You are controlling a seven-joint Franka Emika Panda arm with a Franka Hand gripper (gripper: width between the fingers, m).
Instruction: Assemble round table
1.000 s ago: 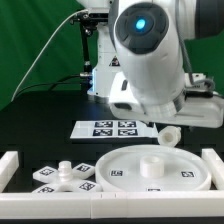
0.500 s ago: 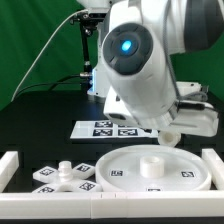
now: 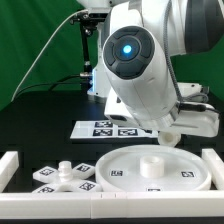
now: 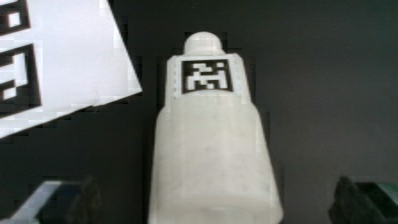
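Note:
The short cylindrical leg (image 4: 214,150) lies on the black table, its tagged end pointing away from the gripper. My gripper (image 4: 210,200) is open, with one dark finger (image 4: 54,200) on each side of the leg and a clear gap to both. In the exterior view the leg's end (image 3: 170,135) shows under the arm at the right, just behind the large round disc (image 3: 118,160). The disc lies flat at the front with a raised hub in its middle. The cross-shaped base (image 3: 62,177) lies at the exterior view's front left.
The marker board (image 3: 112,128) lies behind the disc and also shows beside the leg in the wrist view (image 4: 45,60). The white blocky border rail (image 3: 10,165) runs along the front and both sides. The arm's bulk hides the back right.
The arm's upper body has swung toward the exterior view's left over the last second, then held still. The leg, disc and base have not moved.

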